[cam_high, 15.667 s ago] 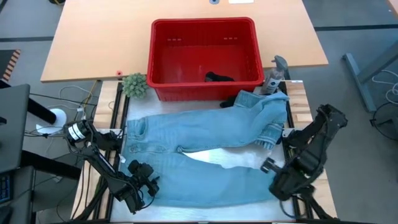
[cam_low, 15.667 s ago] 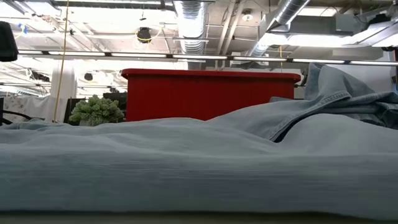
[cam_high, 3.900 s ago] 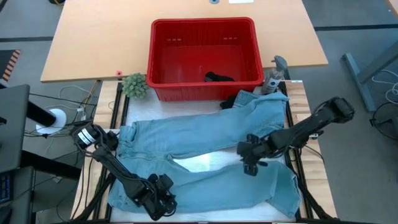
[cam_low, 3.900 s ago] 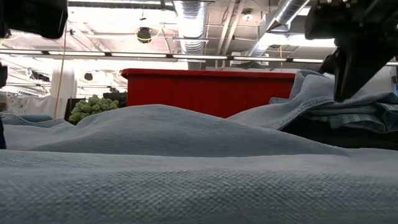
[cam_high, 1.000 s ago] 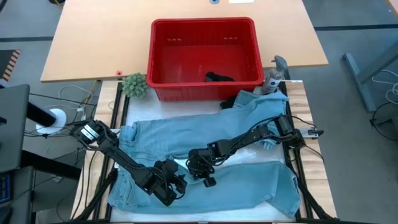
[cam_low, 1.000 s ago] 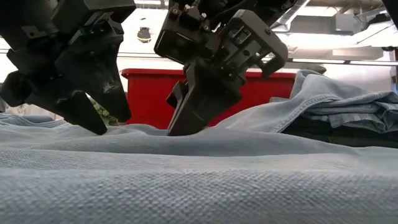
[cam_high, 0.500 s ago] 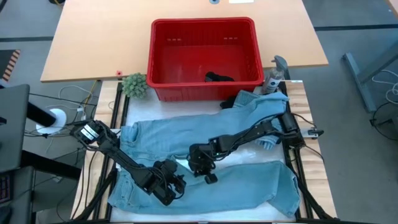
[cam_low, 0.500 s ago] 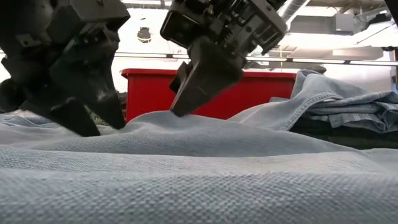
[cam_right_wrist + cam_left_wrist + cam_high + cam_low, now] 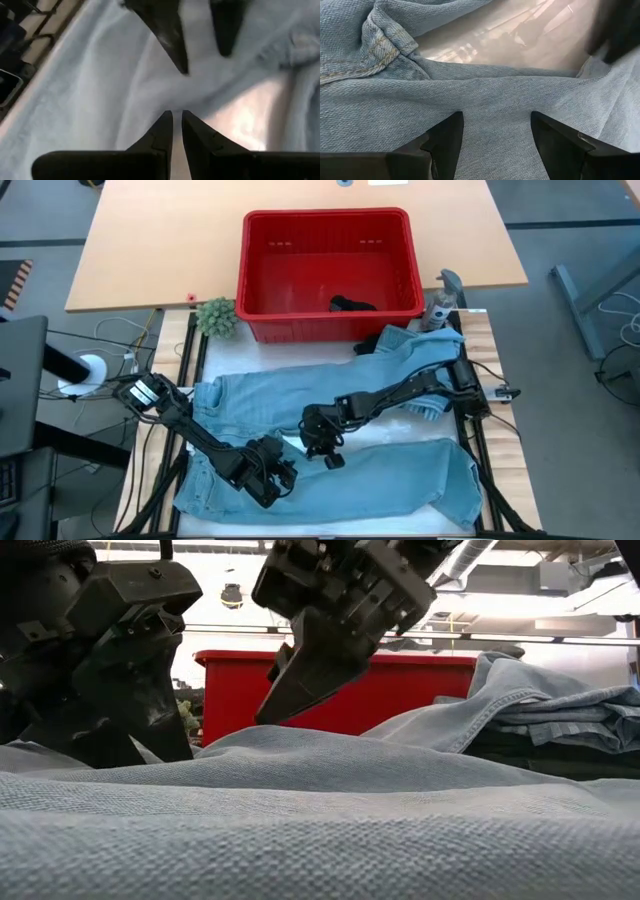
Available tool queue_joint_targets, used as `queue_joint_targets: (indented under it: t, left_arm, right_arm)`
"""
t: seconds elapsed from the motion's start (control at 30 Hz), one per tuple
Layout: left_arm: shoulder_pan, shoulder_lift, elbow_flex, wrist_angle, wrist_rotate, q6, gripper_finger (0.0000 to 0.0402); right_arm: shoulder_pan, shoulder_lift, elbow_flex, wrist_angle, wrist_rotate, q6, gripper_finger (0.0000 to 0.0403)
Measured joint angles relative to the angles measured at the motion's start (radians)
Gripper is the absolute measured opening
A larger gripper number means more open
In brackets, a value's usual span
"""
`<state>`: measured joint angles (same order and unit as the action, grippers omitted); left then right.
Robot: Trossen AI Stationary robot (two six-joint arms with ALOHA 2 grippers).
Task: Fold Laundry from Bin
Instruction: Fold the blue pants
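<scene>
The right gripper (image 9: 322,442) is in the middle of the high view, and its fingers (image 9: 165,131) are almost pressed together. From the low view it looks like they are empty, just above the blue jeans (image 9: 400,470), but I cannot tell for sure. The left gripper (image 9: 272,478) is just to the lower left of it. Its fingers (image 9: 449,136) are spread wide and push down on the jeans with cloth between them.

One pair of jeans lies flat across the lower half of the high view. More blue cloth (image 9: 425,345) is bunched at the right, under the right arm.

One red bin (image 9: 262,300) sits at the top middle, with one small black cloth (image 9: 352,305) inside. One green plant (image 9: 216,317) stands just left of the bin. One grey thing (image 9: 442,302) stands to its right.
</scene>
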<state>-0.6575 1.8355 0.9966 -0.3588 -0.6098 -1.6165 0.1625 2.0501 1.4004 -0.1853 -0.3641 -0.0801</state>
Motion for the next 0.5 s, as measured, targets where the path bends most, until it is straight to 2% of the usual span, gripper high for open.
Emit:
queue_joint_targets:
  t: [0.27,0.5]
  left_arm:
    - [0.0,0.0,0.0,0.0,0.002,-0.001,0.0226]
    - [0.0,0.0,0.0,0.0,0.009,-0.001,0.0226]
  right_arm:
    - [0.06,0.0,0.0,0.014,0.026,-0.062,0.0067]
    - [0.02,-0.006,0.0,0.012,0.03,-0.07,0.0067]
